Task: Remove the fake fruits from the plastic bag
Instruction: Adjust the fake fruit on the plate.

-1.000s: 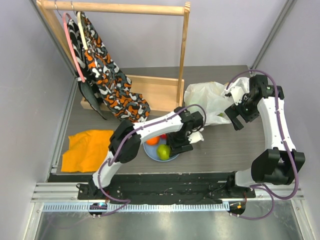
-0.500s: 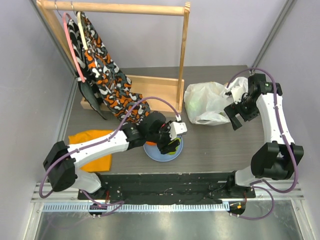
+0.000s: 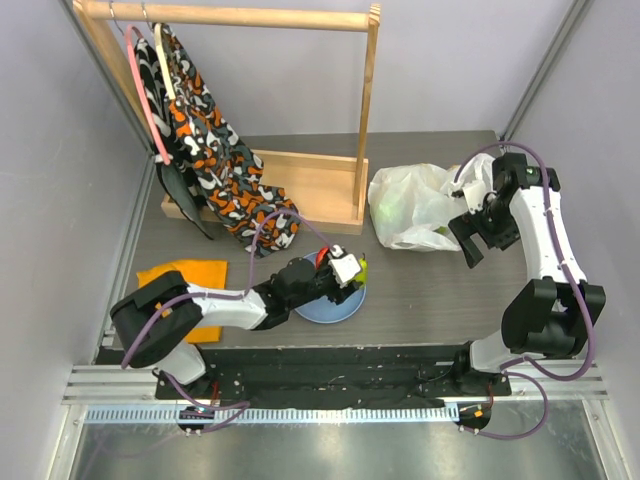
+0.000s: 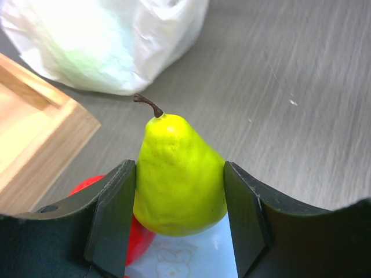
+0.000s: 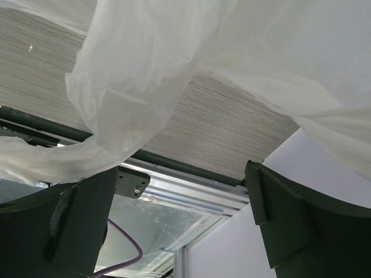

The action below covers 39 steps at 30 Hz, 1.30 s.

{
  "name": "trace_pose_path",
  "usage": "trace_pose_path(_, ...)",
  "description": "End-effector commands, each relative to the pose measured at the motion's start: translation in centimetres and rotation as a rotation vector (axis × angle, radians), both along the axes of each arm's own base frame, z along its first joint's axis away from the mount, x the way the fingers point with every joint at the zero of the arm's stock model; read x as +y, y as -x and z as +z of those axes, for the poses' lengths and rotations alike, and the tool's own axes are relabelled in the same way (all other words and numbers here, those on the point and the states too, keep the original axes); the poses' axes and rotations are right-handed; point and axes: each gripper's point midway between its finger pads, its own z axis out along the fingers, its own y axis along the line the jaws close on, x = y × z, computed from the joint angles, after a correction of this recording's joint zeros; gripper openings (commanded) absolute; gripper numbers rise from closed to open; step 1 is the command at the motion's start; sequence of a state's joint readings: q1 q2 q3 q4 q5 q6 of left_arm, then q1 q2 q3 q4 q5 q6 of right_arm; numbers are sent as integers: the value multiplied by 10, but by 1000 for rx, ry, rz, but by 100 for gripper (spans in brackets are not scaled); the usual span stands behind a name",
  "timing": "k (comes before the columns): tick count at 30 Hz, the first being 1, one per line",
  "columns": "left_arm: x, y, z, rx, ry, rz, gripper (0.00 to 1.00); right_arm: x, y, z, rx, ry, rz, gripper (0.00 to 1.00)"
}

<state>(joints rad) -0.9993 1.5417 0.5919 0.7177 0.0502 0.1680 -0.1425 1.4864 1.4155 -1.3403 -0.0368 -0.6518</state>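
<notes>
No readable text (the plate [image 4: 194, 255] bears only a drawing).

The pear [image 4: 178, 174] sits between the fingers of the left tool [image 3: 350, 270], above the plate [image 3: 330, 308] near the table's [image 3: 430, 290] front edge. The plastic bag [image 3: 405, 205] lies behind and to the right. The cloth [image 3: 185, 290] lies left of the plate, and the rack [image 3: 300, 180] stands behind.

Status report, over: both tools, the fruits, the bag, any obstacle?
Left tool shut on green pear, over blue plate. Right tool open at plastic bag edge. Green shape showing inside bag. No obstacle seen.
</notes>
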Motion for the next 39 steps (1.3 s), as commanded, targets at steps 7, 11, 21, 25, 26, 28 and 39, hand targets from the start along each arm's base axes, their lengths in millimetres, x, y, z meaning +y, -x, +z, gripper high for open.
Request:
trace_pose_path(7, 3, 15, 45, -108, 266, 16, 0, -15, 13, 4, 57, 83, -26, 100)
trace_pose_path(11, -2, 36, 21, -69, 217, -82, 0, -16, 14, 7, 44, 88, -24, 100)
trace_pose_path(21, 3, 29, 0, -76, 146, -46, 10, -11, 29, -3, 58, 70, -23, 100)
trace_pose_path(25, 1, 25, -13, -63, 122, -30, 1, -12, 26, -3, 57, 74, -23, 100)
trace_pose_path(26, -1, 24, -13, -77, 117, -36, 0, -12, 25, -3, 57, 72, -25, 100)
trace_pose_path(28, -2, 23, -13, -91, 118, -41, 1, -12, 27, -4, 66, 74, -25, 100)
trace_pose_path(39, 3, 46, -2, -185, 97, -61, 100, -7, 22, 4, 40, 43, -10, 100)
